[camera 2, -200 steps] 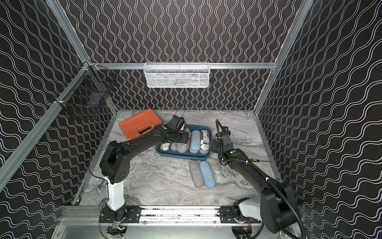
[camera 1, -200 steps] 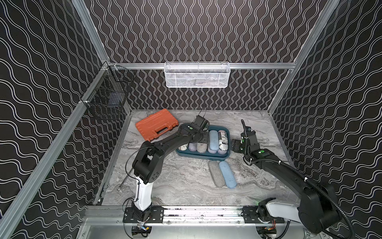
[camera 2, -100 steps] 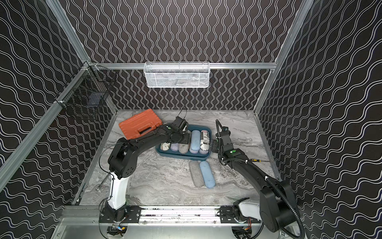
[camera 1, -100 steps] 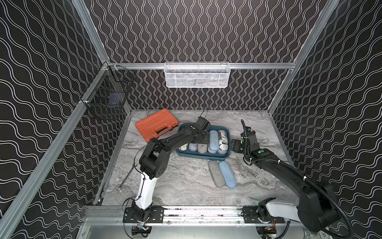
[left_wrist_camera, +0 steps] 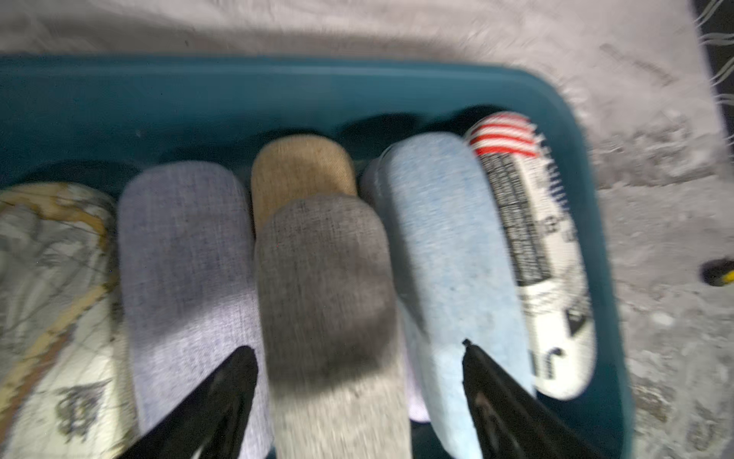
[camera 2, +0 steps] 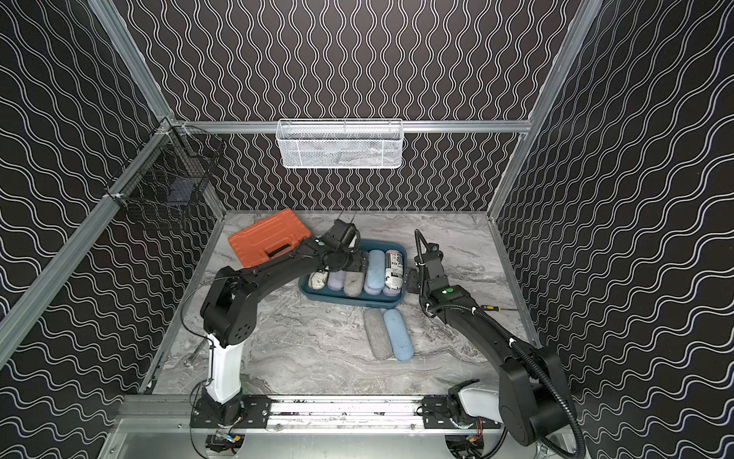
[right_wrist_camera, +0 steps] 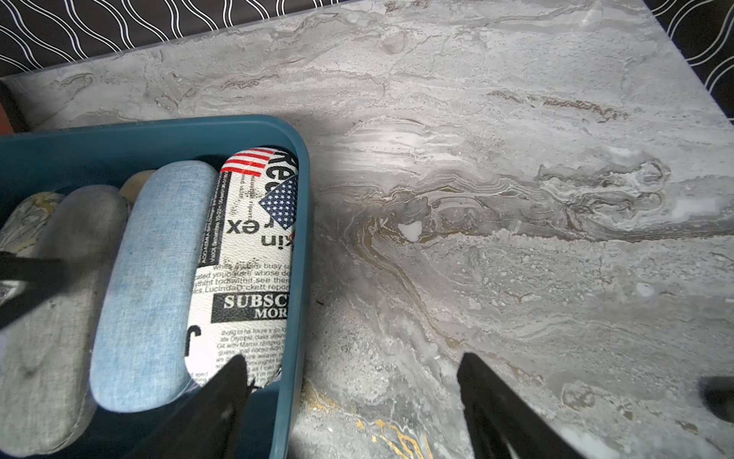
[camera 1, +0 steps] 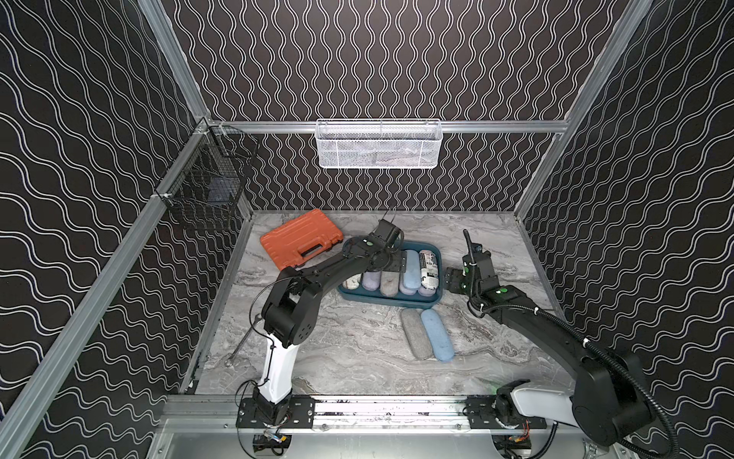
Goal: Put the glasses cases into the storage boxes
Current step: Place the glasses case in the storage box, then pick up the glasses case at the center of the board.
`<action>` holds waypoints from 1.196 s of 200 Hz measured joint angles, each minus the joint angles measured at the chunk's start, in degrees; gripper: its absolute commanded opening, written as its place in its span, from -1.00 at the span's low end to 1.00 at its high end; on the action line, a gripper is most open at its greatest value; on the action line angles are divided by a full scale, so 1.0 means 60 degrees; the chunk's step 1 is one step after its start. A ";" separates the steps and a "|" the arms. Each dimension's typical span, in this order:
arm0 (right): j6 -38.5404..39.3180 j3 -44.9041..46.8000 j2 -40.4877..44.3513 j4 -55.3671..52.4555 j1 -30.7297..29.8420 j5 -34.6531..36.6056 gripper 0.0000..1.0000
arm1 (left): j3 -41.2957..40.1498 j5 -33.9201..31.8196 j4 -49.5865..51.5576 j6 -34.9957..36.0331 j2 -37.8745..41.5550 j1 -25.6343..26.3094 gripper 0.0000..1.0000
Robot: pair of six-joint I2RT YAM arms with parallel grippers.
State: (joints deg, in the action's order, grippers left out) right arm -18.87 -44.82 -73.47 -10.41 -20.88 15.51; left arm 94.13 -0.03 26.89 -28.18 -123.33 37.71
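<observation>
Left end effector (left_wrist_camera: 355, 349) wider; grey case (left_wrist_camera: 325, 278)

An orange ribbed tool case (camera 1: 301, 241) lies on the marble bench (camera 1: 337, 349) near the left pincer (left_wrist_camera: 356, 349), to its outer side. A wrench (camera 1: 242, 343) lies well apart, back toward the arm's base. Beyond the pincer, higher up, hang a white wire mesh basket (camera 1: 378, 145) and, further left, a black wire basket (camera 1: 206, 190).

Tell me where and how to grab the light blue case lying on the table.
Grip the light blue case midway across its narrow width, down from above. It lies flat; the grey case beside it touches one long side, so work into that seam.
</observation>
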 measured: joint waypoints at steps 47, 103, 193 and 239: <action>0.0000 0.0000 -0.0044 0.0000 0.0000 -0.0040 0.68 | -0.1552 0.0084 -0.0401 -0.0160 0.1956 0.0029 0.71; 0.0000 -0.0004 -0.0066 0.0000 0.0015 -0.0200 0.68 | -0.3391 0.0157 -0.0237 -0.0211 0.3734 0.0739 0.72; -0.0157 0.0404 0.0386 0.0040 0.0015 -0.0645 0.67 | -0.4656 0.0211 0.0011 -0.0284 0.3829 0.2539 0.72; -0.0215 0.0739 0.1053 0.0066 0.0015 -0.0688 0.68 | -0.4098 0.0102 0.0299 -0.0310 0.2976 0.3355 0.73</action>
State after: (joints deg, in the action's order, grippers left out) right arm -20.16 -40.38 -67.16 -10.02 -20.80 11.38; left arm 69.54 0.58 28.69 -30.04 -105.47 57.84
